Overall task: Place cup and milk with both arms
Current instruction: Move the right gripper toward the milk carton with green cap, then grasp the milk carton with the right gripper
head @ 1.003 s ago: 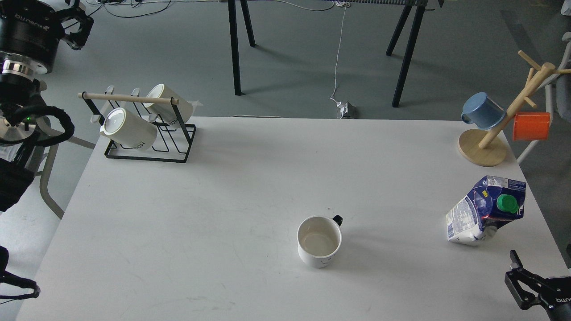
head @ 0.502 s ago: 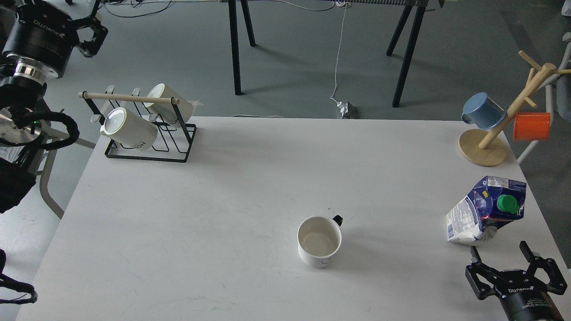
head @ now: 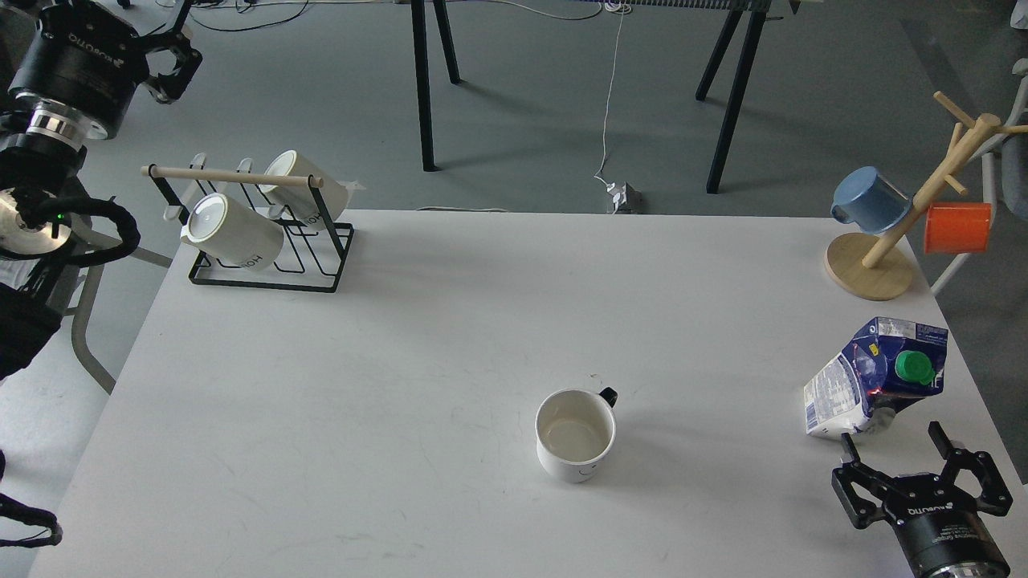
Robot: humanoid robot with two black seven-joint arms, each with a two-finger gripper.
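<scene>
A white cup [head: 575, 433] with a dark handle stands upright and empty on the white table [head: 418, 337], front of centre. A blue and white milk carton [head: 879, 377] with a green cap stands tilted near the right edge. My right gripper [head: 893, 446] is open, its fingers pointing up at the carton from just below it, a small gap apart. My left gripper [head: 152, 32] is high at the far left, off the table, above the mug rack; its fingertips are cut off by the frame edge.
A black wire rack [head: 265, 241] with two white mugs stands at the back left corner. A wooden mug tree [head: 891, 241] with a blue and an orange mug stands at the back right. Black table legs and cables lie beyond the far edge.
My right gripper has come up into view from the bottom right corner and now faces the carton. My left gripper has shifted slightly right and down. Cup and carton have not moved.
</scene>
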